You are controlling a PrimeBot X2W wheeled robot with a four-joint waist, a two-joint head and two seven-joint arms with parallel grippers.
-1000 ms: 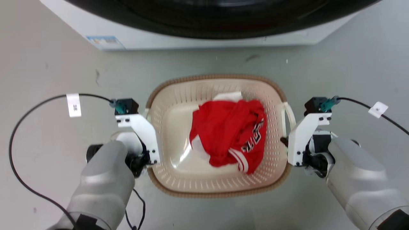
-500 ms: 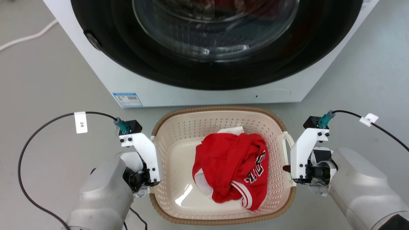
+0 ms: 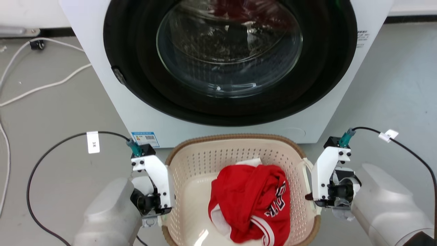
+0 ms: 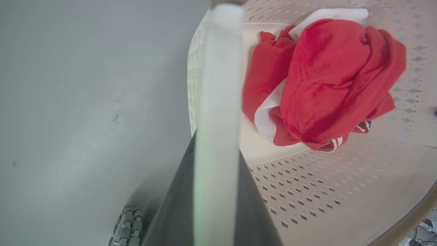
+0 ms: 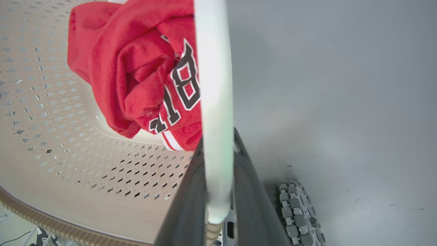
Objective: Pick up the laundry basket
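Note:
The laundry basket (image 3: 235,137), cream and perforated with a brown woven-look rim, sits between my two arms low in the head view. A crumpled red jersey (image 3: 251,201) lies inside it. My left gripper (image 3: 163,209) is at the basket's left side. In the left wrist view this gripper (image 4: 216,147) is shut on the white handle (image 4: 218,68). My right gripper (image 3: 309,197) is at the right side. In the right wrist view it (image 5: 218,140) is shut on the other white handle (image 5: 213,68). The white wrist brackets mostly hide the fingers in the head view.
A white washing machine (image 3: 136,112) with a round glass door (image 3: 228,48) stands close behind the basket. White cables (image 3: 44,85) lie on the grey floor at the far left. A wheel of my base (image 5: 297,212) shows under the right handle.
The head camera has risen, so the washer door has come into view and the basket sits lower in the picture. Both grippers stay at the basket's handles.

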